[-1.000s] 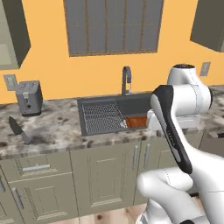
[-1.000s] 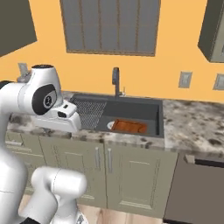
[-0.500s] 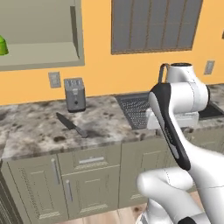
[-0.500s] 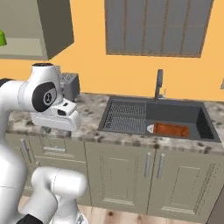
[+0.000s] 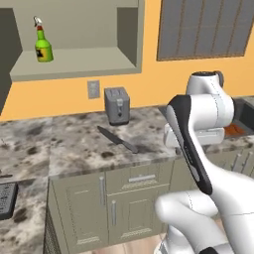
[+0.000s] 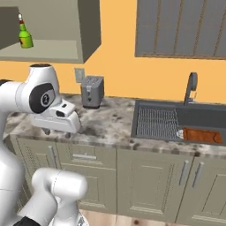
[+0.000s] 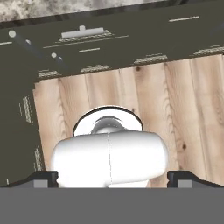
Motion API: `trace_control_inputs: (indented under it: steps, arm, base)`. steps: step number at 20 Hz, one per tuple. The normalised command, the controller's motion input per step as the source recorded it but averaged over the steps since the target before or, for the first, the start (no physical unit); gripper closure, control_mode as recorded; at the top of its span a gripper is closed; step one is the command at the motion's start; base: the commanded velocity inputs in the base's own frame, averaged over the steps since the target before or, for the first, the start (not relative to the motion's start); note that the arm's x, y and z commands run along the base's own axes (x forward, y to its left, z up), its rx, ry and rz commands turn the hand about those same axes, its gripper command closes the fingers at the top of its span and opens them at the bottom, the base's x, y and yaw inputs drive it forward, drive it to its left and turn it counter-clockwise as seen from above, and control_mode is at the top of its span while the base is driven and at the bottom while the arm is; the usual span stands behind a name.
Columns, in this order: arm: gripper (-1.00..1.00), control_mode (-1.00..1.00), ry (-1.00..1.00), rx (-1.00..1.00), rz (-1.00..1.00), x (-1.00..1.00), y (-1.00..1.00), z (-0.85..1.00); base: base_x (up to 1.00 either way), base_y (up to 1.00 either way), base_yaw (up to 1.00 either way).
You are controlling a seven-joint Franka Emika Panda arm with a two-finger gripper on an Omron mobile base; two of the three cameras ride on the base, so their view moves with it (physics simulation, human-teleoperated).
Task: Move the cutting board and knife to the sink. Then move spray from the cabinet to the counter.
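Speckled counter (image 5: 74,149), orange wall (image 6: 119,75)

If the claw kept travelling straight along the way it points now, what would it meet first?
Most likely the robot's own white base, then the wooden floor. The open claw points down in front of the lower cabinets; depth is hard to judge.

the view looks down on a light wooden floor (image 7: 192,109). dark cabinet fronts (image 7: 109,43) with bar handles run across the top and down the left side. two dark fingertips (image 7: 43,178) stand wide apart at the bottom corners, nothing between them.
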Motion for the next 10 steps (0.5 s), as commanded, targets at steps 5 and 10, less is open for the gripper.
trace_control_inputs:
  steps: [5,10]
  arm:
    - [-1.0,1.0,0.0,0.0,0.0,0.0,0.0,0.0]
    - [-1.0,1.0,0.0,0.0,0.0,0.0,0.0,0.0]
  base:
    - [0.43,0.01,-0.01]
    - [0.35,0.04,0.0]
